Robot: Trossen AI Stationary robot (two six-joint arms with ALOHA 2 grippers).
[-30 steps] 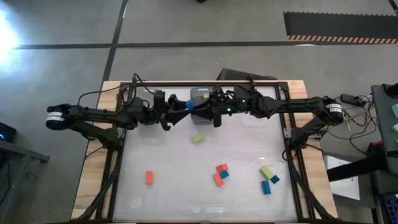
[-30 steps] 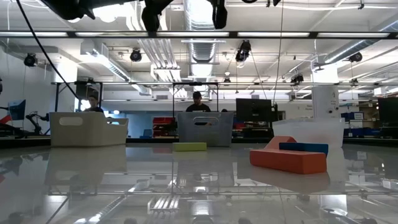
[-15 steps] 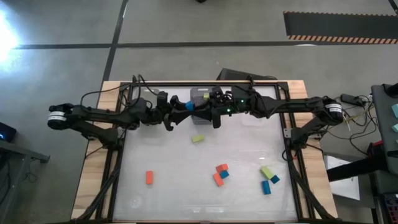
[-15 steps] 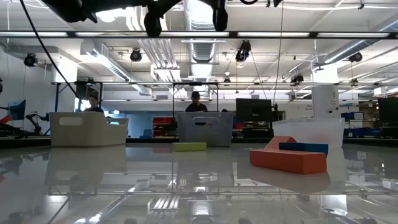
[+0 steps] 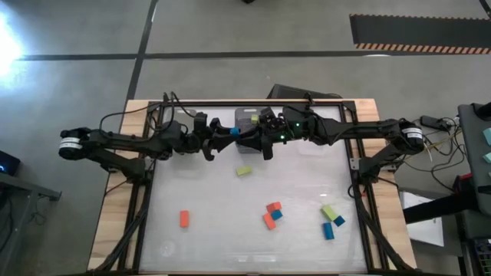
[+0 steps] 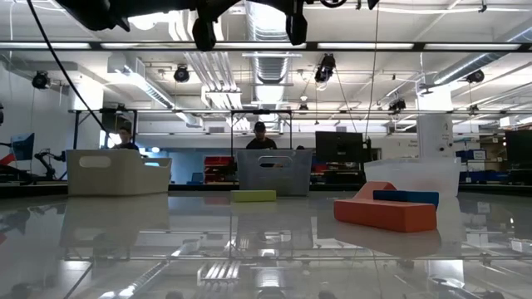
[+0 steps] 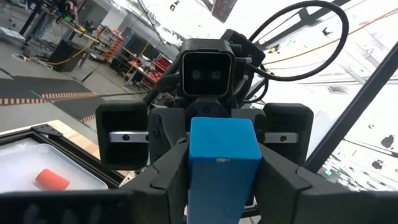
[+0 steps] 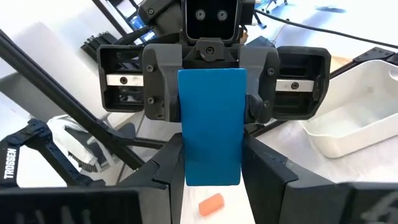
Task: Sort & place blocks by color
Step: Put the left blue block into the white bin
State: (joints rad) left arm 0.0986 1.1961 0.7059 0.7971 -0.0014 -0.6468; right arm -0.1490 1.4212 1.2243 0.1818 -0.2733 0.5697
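My left gripper [image 5: 221, 135] and right gripper [image 5: 255, 138] meet nose to nose above the back middle of the table [image 5: 230, 245]; between them is one blue block [image 5: 232, 130], held in the air. In the left wrist view my left fingers [image 7: 166, 177] press its sides; in the right wrist view my right fingers [image 8: 163, 165] flank the same block [image 8: 212, 126] just as tightly, so both grippers seem to be pinching it at once.

Three bins stand along the back edge; the grey bin [image 5: 247, 118] sits just behind the held block, with the left bin [image 6: 116, 172] and the right bin [image 6: 413, 176] to either side in the low view. The left wrist view shows a pale surface with one orange block [image 7: 51, 179] lying on it; whether it is part of the table or one of the three bins, and which, I cannot tell. The grey bin holds a green block.

The other blocks lie loose on the table, well apart from the bins: a green block [image 5: 244, 171] near the middle; an orange block [image 5: 184, 219] alone at front left; a cluster [image 5: 271, 215] of two orange and one blue, touching; a right group [image 5: 331, 221] of one green and two blue.
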